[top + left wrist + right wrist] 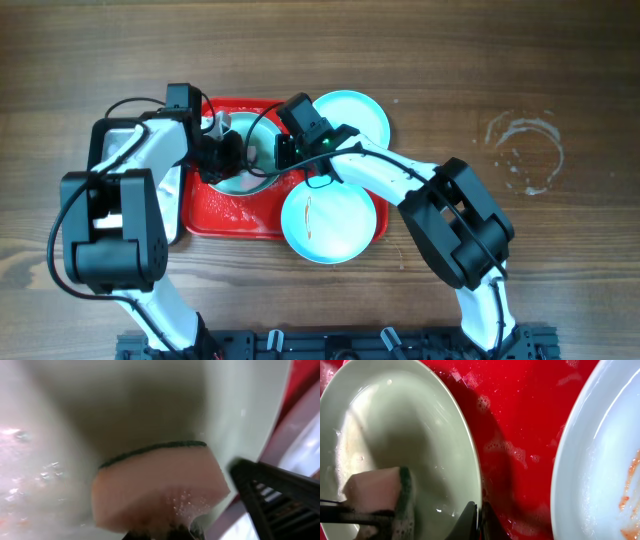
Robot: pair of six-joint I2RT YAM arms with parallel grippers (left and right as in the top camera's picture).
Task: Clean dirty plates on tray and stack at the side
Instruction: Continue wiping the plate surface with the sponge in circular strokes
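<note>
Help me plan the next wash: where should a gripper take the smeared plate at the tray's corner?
Probably its thin rim on the near side, where the plate juts past the tray; come from the front, pinching the lip top and bottom.

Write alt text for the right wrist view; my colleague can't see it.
A wet pale plate sits over the soapy red tray, its rim pinched by the right gripper, while the left gripper scrubs it with a pink sponge. At right, a second plate shows an orange smear.
</note>
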